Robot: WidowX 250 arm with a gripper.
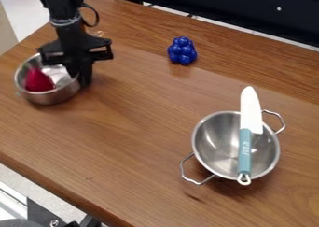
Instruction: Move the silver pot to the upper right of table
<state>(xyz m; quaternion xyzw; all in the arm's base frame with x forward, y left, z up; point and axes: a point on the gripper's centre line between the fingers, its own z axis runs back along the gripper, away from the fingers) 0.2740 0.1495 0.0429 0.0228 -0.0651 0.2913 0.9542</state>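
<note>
One wood-grained worktop (137,128) is spread across most of the view, bordered at the upper right by a dark panel (249,13). By the black arm (62,6), the upper left is occupied. At the lower right, a larger two-handled silver pot (215,146) is set, its wire handles pointed to the upper right and lower left. At the left, near the worktop's far left edge, a smaller silver pot (46,97) is placed, and at its right-hand rim the black fingers (85,75) are positioned; whether they are apart, together or clamped on the rim cannot be told. Across the larger pot a knife (245,144) is laid, its white blade extended past the far rim and its teal handle rested over the near one. Between the two pots, farther up, a knobbly blue object (182,51) is stood. Inside the smaller pot a red object (38,80) is held.
</note>
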